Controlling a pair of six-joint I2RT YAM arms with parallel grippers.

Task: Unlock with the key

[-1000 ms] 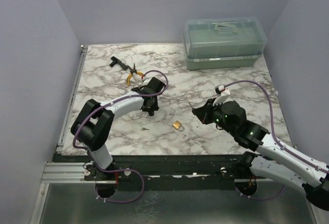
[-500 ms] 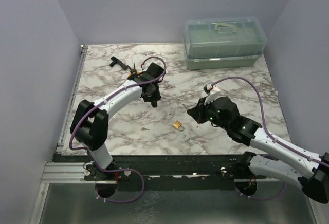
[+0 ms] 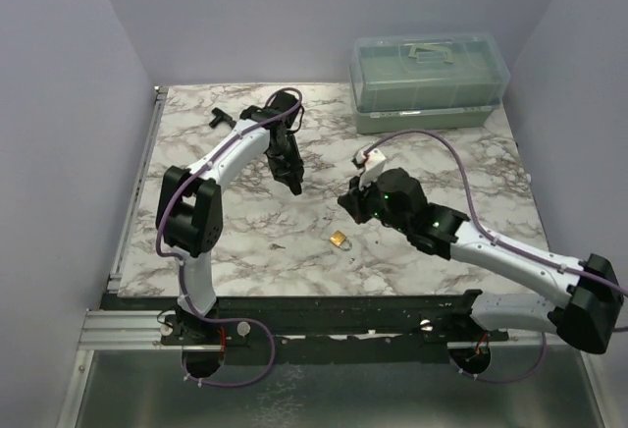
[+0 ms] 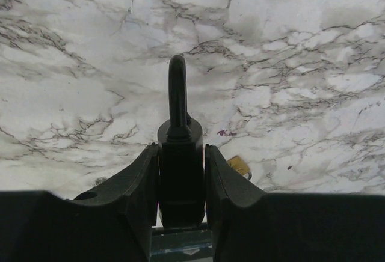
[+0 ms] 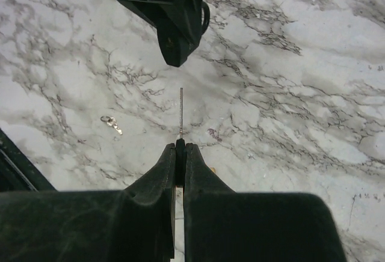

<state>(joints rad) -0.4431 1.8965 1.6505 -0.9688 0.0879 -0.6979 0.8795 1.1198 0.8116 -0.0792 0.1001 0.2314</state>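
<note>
My left gripper (image 4: 180,151) is shut on a black padlock (image 4: 177,103), its shackle pointing forward, held above the marble table. In the top view this gripper (image 3: 295,183) hangs over the table's middle left. My right gripper (image 5: 180,146) is shut on the key (image 5: 181,109): a thin silver-grey blade, seen edge-on, sticks out of the closed fingers. The blade points at the black padlock (image 5: 175,44), a short gap from it. In the top view the right gripper (image 3: 349,202) is just right of the left one.
A small brass padlock (image 3: 340,240) lies on the marble table (image 3: 461,168), also in the left wrist view (image 4: 239,165). A tiny silver key on a ring (image 5: 111,124) lies near it (image 3: 279,247). A black tool (image 3: 220,119) lies far left. A translucent toolbox (image 3: 429,82) stands far right.
My left gripper has swung toward the far side and risen with the black padlock. My right gripper has moved left and forward with the key, closing on the padlock.
</note>
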